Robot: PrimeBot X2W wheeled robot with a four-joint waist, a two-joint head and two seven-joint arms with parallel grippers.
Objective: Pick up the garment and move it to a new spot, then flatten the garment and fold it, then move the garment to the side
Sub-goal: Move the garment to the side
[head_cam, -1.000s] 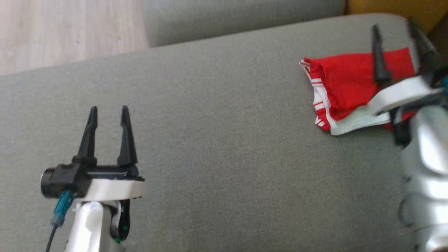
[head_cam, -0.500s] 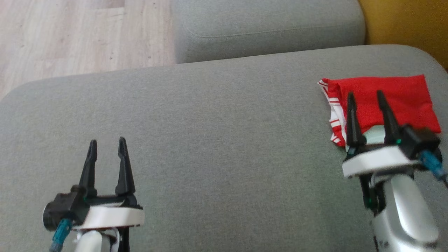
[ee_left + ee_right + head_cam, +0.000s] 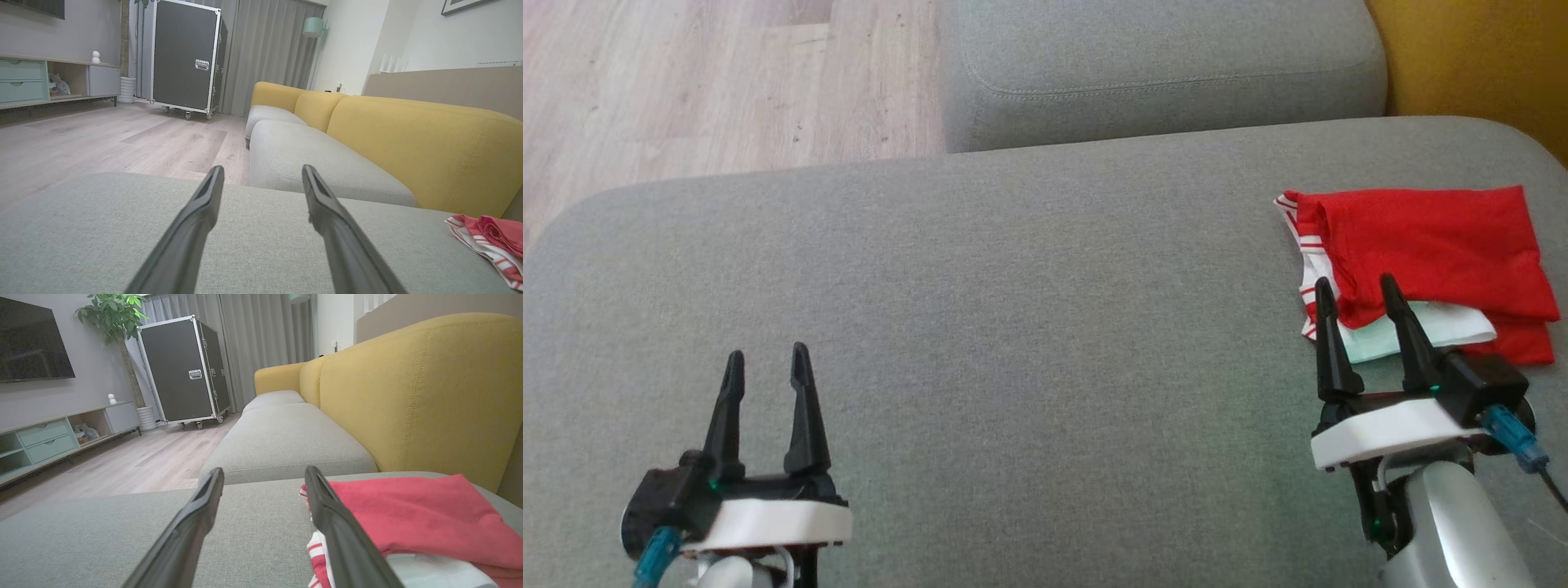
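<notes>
The garment (image 3: 1429,245) is a folded red piece with white-and-red striped trim and a pale inner layer, lying at the right end of the grey sofa seat (image 3: 1029,310). It also shows at the right edge in the left wrist view (image 3: 490,241) and beside the right finger in the right wrist view (image 3: 416,514). My right gripper (image 3: 1354,286) hovers open just in front of its near left corner, holding nothing. My left gripper (image 3: 765,358) stands open over bare cushion at the lower left, empty.
A second grey seat cushion (image 3: 1160,73) lies beyond, with the yellow backrest (image 3: 412,392) to the right. Wooden floor (image 3: 686,82) lies past the seat's far left edge. A black wheeled case (image 3: 186,57) and a low cabinet (image 3: 53,437) stand across the room.
The head camera has shifted, so the whole picture moved. My right gripper has drawn back from over the garment to its near edge, uncovering the folded garment. The left gripper has shifted and turned a little.
</notes>
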